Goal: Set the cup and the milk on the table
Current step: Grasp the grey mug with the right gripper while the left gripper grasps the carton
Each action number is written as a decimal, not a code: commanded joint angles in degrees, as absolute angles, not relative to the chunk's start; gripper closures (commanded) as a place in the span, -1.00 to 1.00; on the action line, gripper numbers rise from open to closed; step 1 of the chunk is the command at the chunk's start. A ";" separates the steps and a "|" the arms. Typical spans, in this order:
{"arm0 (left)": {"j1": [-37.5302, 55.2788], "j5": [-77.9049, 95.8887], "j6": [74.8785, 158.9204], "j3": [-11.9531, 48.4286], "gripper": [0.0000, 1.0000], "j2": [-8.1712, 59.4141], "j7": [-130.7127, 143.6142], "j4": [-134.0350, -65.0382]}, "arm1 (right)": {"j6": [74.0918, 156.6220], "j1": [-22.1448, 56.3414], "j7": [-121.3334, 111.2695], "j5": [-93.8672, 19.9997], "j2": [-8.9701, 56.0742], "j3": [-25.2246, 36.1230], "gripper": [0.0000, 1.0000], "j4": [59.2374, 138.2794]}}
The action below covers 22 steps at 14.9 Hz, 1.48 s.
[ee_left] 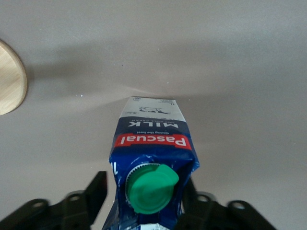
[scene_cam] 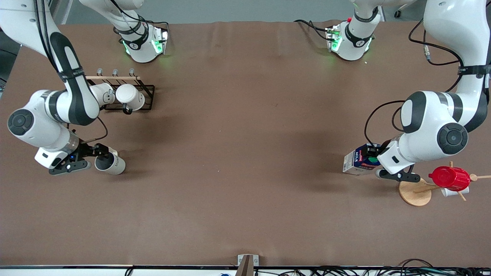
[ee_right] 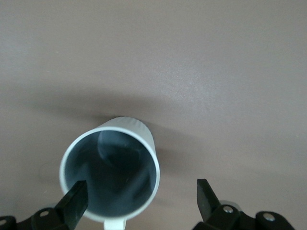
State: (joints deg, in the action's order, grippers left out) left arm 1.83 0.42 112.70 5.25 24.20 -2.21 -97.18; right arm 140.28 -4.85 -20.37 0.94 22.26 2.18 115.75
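A matte brown table [scene_cam: 245, 153] fills the view, faintly creased, with cables along its near edge and grey floor past its top edge. At the right arm's end, the cup [scene_cam: 110, 163] stands upright on the table; the right gripper [ee_right: 139, 196] is spread wide, one finger inside the rim. Farther from the camera sits a black mug rack [scene_cam: 147, 97] with a white mug [scene_cam: 130, 96]. At the left arm's end, the left gripper [ee_left: 144, 199] is closing around the milk [scene_cam: 360, 160], beside a wooden mug tree [scene_cam: 416, 191] bearing a red cup [scene_cam: 449, 177].
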 commanded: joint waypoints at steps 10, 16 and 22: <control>2.46 1.06 111.89 5.27 0.24 22.77 2.54 -92.37 | 141.51 -5.27 -20.31 -3.87 24.35 1.58 1.00 115.93; 1.76 1.23 106.54 5.19 0.24 19.69 3.51 -89.66 | 125.18 1.91 -0.32 -3.96 19.87 0.36 1.00 110.58; 1.49 1.32 98.70 4.75 0.24 18.90 3.69 -84.46 | 121.73 8.59 37.12 -2.20 20.82 -14.05 1.00 102.15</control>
